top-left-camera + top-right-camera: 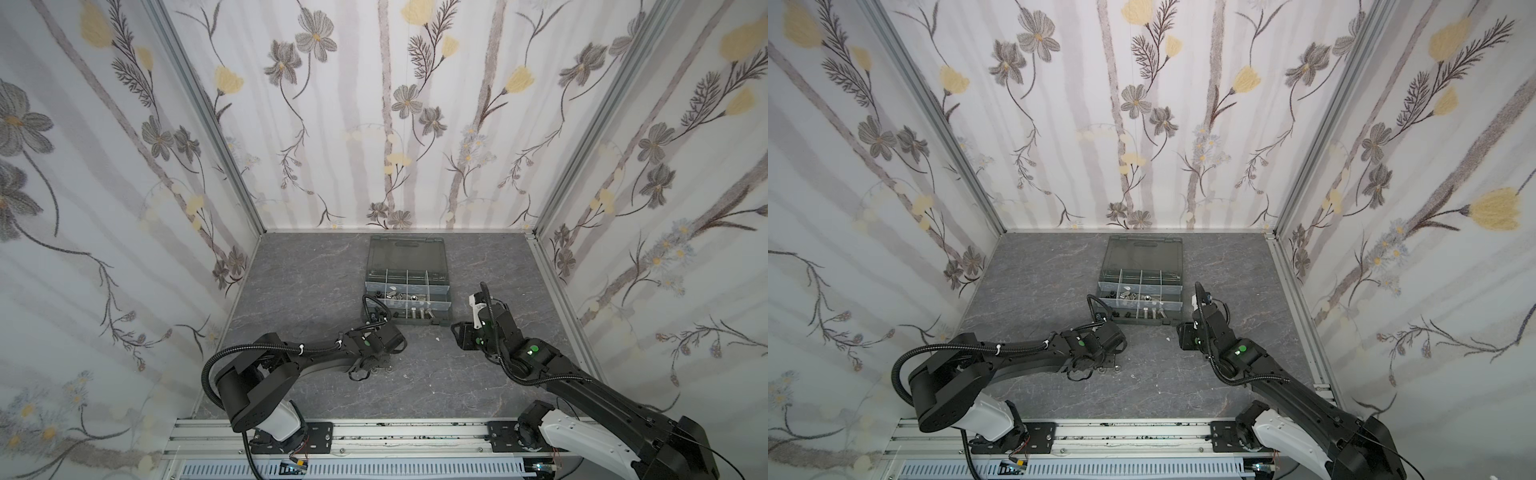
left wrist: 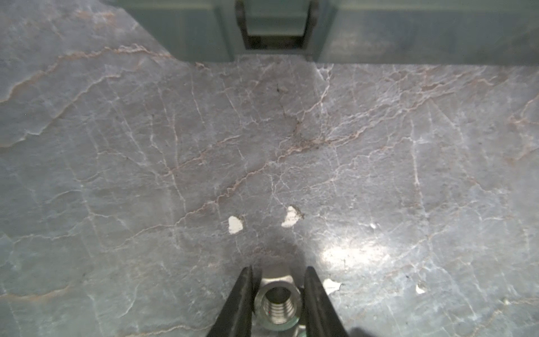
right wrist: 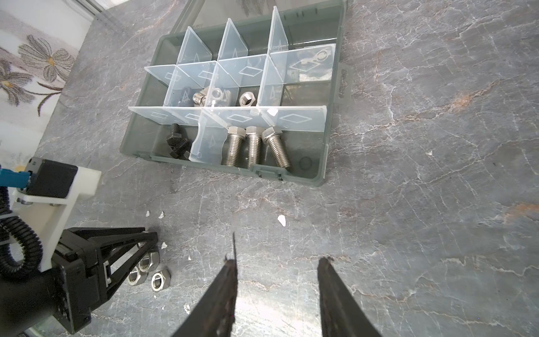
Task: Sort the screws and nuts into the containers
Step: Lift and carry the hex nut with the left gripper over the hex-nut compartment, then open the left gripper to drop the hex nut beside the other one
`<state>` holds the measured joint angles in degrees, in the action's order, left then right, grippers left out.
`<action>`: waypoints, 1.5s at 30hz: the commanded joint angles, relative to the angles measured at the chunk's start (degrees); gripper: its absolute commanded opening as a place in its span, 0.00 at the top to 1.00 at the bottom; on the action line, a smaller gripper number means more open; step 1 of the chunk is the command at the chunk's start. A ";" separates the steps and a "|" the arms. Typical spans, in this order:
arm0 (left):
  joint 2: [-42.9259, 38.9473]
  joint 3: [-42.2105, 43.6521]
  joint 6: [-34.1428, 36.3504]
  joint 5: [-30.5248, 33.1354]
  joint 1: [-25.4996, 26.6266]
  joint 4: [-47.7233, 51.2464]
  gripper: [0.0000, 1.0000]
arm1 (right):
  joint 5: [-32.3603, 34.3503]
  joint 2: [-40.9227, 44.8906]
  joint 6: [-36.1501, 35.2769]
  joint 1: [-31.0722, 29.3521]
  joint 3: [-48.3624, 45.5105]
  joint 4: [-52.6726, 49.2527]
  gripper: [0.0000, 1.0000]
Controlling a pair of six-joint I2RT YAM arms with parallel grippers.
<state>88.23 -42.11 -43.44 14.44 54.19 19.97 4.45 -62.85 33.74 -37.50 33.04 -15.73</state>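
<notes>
The left gripper (image 2: 278,267) is down at the table (image 1: 299,282), just near of the case (image 3: 326,163), off its near left corner. Its fingers (image 2: 239,303) lie against both sides of a silver nut (image 2: 277,303) resting flat. Loose nuts (image 3: 157,281) touch each other just beside it.

The right gripper (image 3: 277,262) is spread with nothing between, over bare table by the case's near right corner.

The case sits far centre, lid folded back toward the far wall.
- Near right cell: bolts (image 3: 253,146).
- Near left cell: black screws (image 3: 176,143).
- Middle row: stored nuts (image 3: 247,99).

Open table lies left and right of the case. White flecks (image 3: 281,220) lie between the grippers.
</notes>
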 commanded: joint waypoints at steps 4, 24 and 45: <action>-0.90 -2.73 1.81 1.27 -0.08 0.95 0.77 | 1.12 1.92 1.06 -0.08 -0.27 -0.50 0.54; 26.10 -47.89 18.51 -5.49 -7.57 0.77 0.78 | 5.45 12.40 4.77 -0.38 -3.50 -8.06 0.55; 31.64 -52.55 18.39 -7.41 -9.33 0.69 0.54 | 5.13 11.28 4.76 -0.43 -3.24 -8.18 0.54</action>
<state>120.88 -94.72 -25.43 6.85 45.06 20.86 9.28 -51.33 38.50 -37.87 29.23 -25.52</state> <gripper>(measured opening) 0.458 0.461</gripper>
